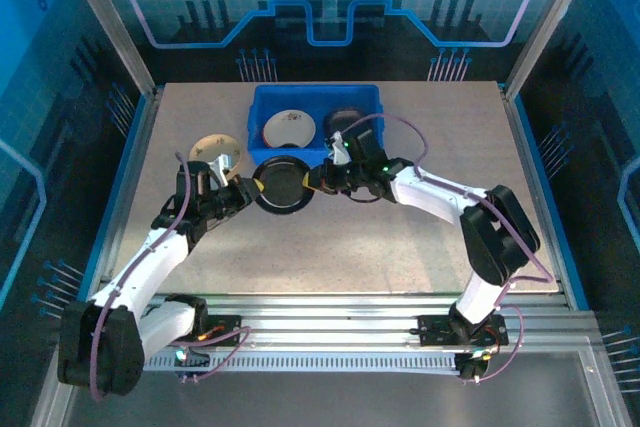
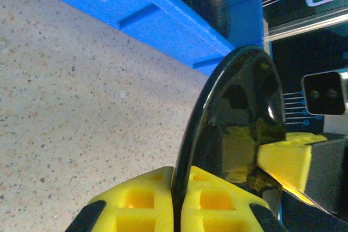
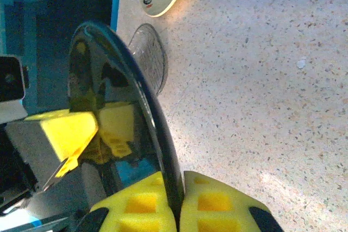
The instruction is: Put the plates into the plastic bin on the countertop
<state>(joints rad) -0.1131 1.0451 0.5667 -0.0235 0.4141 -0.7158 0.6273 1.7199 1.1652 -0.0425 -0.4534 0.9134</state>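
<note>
Left gripper (image 1: 249,188) and right gripper (image 1: 316,186) each pinch opposite rims of one black plate (image 1: 281,185); the blue bin (image 1: 258,112) lies just beyond the jaws.

left arm (image 1: 150,255), right arm (image 1: 432,190): white shells, black joints | cables (image 1: 418,135): purple | claw fingers (image 2: 142,202): yellow, waffle-pocketed
</note>
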